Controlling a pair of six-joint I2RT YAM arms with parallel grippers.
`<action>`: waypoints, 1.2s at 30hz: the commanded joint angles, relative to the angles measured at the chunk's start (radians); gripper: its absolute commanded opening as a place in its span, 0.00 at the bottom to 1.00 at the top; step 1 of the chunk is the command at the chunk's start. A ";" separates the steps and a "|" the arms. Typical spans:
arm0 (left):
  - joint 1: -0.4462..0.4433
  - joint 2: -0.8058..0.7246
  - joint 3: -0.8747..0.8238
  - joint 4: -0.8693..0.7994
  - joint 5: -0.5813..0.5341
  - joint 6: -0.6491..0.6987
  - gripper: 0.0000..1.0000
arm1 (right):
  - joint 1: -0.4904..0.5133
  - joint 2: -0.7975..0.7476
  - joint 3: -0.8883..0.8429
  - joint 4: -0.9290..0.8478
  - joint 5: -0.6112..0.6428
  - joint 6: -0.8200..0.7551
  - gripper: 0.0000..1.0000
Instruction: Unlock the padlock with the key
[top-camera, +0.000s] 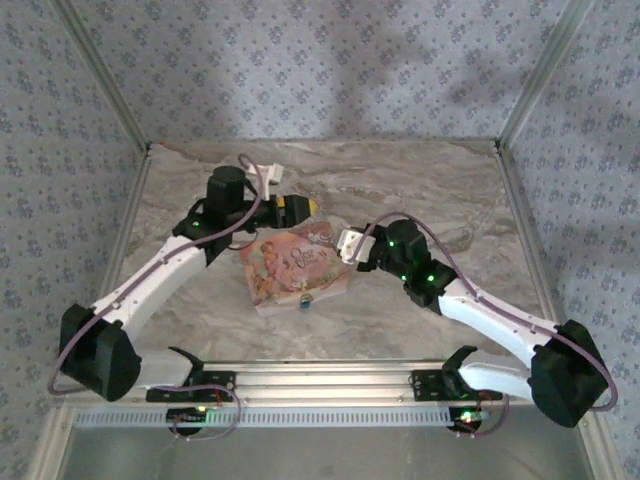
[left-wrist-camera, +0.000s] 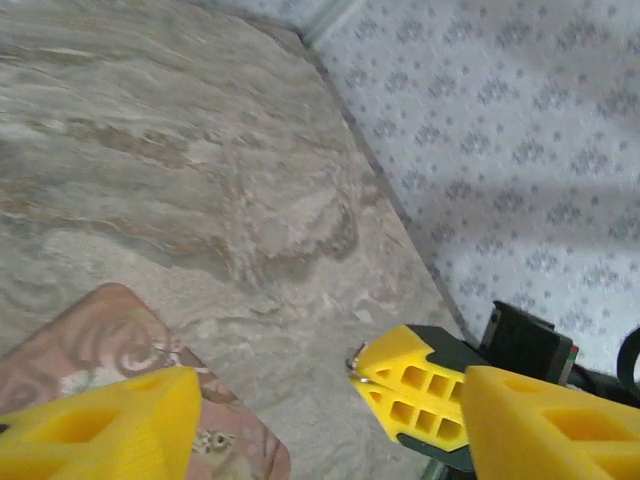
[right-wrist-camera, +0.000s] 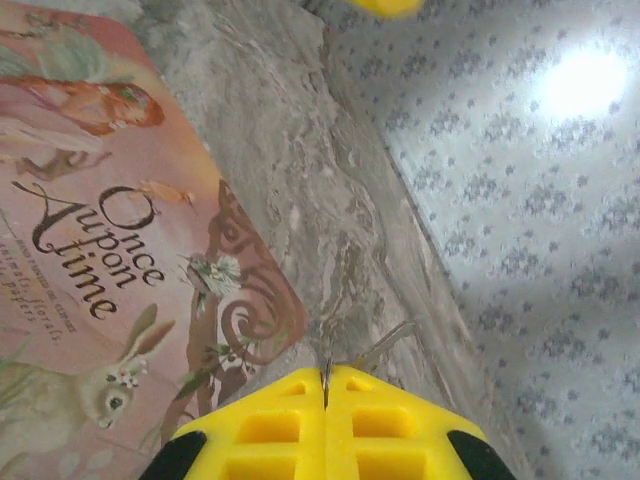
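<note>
Seen from above, a book (top-camera: 295, 262) lay flat in the middle of the table (top-camera: 430, 190). The left gripper (top-camera: 300, 208) hung over the book's far edge. The right gripper (top-camera: 345, 242) was at the book's right corner, near the left one. A small thing at the book's near edge was the padlock (top-camera: 305, 298) as far as could be told, and it lay apart from both grippers.

In the left wrist view, that gripper's own yellow fingers (left-wrist-camera: 110, 425) stood well apart and held nothing. Beyond them the right gripper's tip was closed, with a bit of the key (left-wrist-camera: 357, 363) poking out.

In the right wrist view, its fingers (right-wrist-camera: 270, 425) were pressed together and pinched the thin metal key in the seam between them. They were above bare table, just beside the book's corner.
</note>
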 joint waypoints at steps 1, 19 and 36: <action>-0.038 0.044 0.045 0.025 0.058 0.019 0.64 | 0.019 -0.008 0.021 0.019 -0.037 -0.045 0.00; -0.126 0.198 0.105 0.022 0.094 0.027 0.41 | 0.041 -0.014 0.037 0.039 -0.020 0.008 0.00; -0.129 0.186 0.109 0.002 0.066 0.068 0.00 | 0.021 -0.036 0.039 0.013 -0.021 0.101 0.00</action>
